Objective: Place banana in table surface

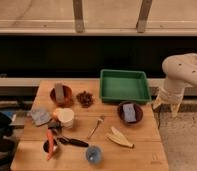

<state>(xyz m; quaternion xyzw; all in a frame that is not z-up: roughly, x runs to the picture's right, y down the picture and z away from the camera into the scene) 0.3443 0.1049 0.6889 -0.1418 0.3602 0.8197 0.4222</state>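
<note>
The banana (119, 137), pale yellow and split into two lobes, lies flat on the table surface (142, 152) at the front right of centre. My gripper (165, 107) hangs off the table's right edge, beside the brown bowl, well apart from the banana. It holds nothing that I can see.
A green tray (125, 86) sits at the back right. A brown bowl with a blue object (129, 112), a fork (96, 126), a carrot (50, 142), a blue cup (94, 154), a white cup (65, 118), a second bowl (60, 94) and a brown cluster (85, 98) lie around.
</note>
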